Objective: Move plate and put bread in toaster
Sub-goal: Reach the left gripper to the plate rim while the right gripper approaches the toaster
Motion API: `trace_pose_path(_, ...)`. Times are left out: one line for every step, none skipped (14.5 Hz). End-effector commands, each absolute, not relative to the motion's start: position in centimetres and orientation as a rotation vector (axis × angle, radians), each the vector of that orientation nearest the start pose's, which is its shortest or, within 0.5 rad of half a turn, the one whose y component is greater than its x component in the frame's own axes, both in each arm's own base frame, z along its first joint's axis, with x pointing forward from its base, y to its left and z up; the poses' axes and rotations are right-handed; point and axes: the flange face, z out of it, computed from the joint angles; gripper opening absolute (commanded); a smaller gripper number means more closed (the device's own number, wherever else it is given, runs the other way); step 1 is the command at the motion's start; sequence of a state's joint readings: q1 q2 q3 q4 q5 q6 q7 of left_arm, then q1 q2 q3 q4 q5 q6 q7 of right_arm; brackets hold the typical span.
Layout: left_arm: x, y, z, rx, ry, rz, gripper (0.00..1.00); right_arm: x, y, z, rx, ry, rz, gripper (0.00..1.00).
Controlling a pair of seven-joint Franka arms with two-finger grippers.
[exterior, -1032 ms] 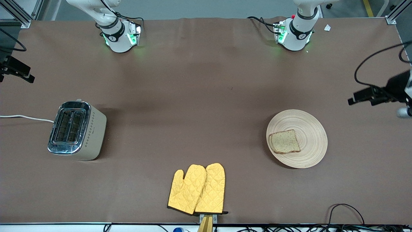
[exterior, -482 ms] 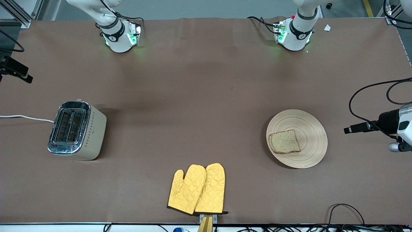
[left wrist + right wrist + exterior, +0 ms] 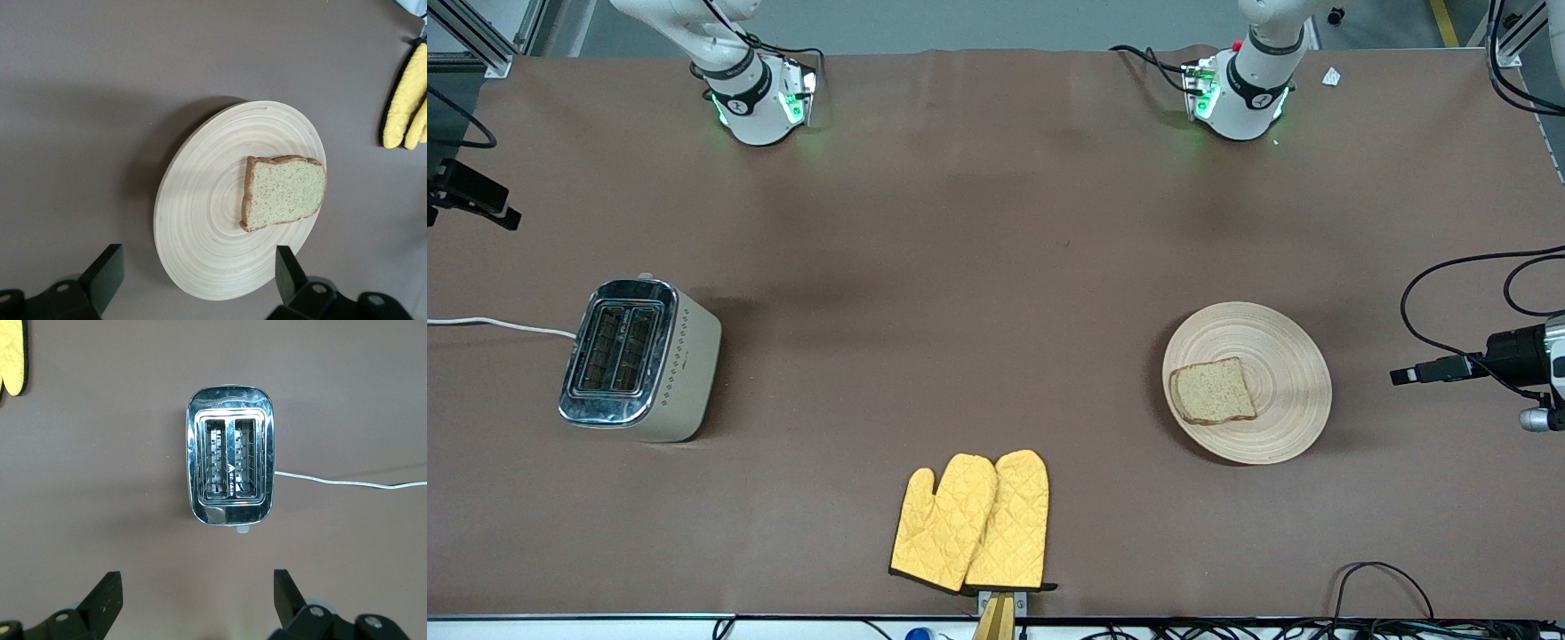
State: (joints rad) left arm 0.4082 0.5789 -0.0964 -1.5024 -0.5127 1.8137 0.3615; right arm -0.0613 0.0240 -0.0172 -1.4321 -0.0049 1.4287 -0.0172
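On the worktop (image 3: 996, 267), nothing is done yet: plate (image 3: 1247, 382) sits at about four o'clock, toward the left arm's end, with the bread (image 3: 1213, 391) lying flat on its rim-side half. Toaster (image 3: 639, 360) stands at nine o'clock, toward the right arm's end, both slots empty, cord (image 3: 498, 325) trailing off. Yellow mitts (image 3: 971, 523) lie at six o'clock. Left tool (image 3: 193, 283) hangs to the right of the plate, released, jaws spread wide, holding nothing. Right tool (image 3: 193, 603) hangs over the toaster, likewise released and empty. Still to come, by my reading: moving the plate, lifting the bread, dropping it into a slot.
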Motion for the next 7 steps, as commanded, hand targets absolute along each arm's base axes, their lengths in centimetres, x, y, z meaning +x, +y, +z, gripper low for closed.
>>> trace_pose_path(65.8, 19.3, 27.6, 2.454, 0.096, -0.058, 1.00, 54.7, -4.3, 66.2, -3.108, 0.073, 0.038, 1.00)
trace_pose_path(65.6, 20.1, 26.1, 2.414, 0.074, -0.030, 0.99, 54.7, -4.3, 66.2, -3.101, 0.076, 0.039, 1.00)
trace_pose_path(65.3, 20.6, 24.5, 2.363, 0.069, 0.000, 0.98, 54.6, -4.3, 66.2, -3.099, 0.073, 0.041, 1.00)
trace_pose_path(65.1, 21.2, 23.6, 2.333, 0.067, 0.024, 0.95, 54.6, -4.2, 66.1, -3.099, 0.057, 0.046, 1.00)
trace_pose_path(65.0, 21.3, 22.5, 2.302, 0.068, 0.036, 0.92, 54.6, -4.1, 66.1, -3.099, 0.045, 0.050, 1.00)
trace_pose_path(64.8, 21.4, 21.7, 2.279, 0.070, 0.045, 0.88, 54.6, -4.1, 66.1, -3.099, 0.044, 0.053, 0.99)
trace_pose_path(64.6, 21.6, 20.4, 2.251, 0.071, 0.050, 0.84, 54.6, -4.1, 66.1, -3.099, 0.044, 0.053, 0.98)
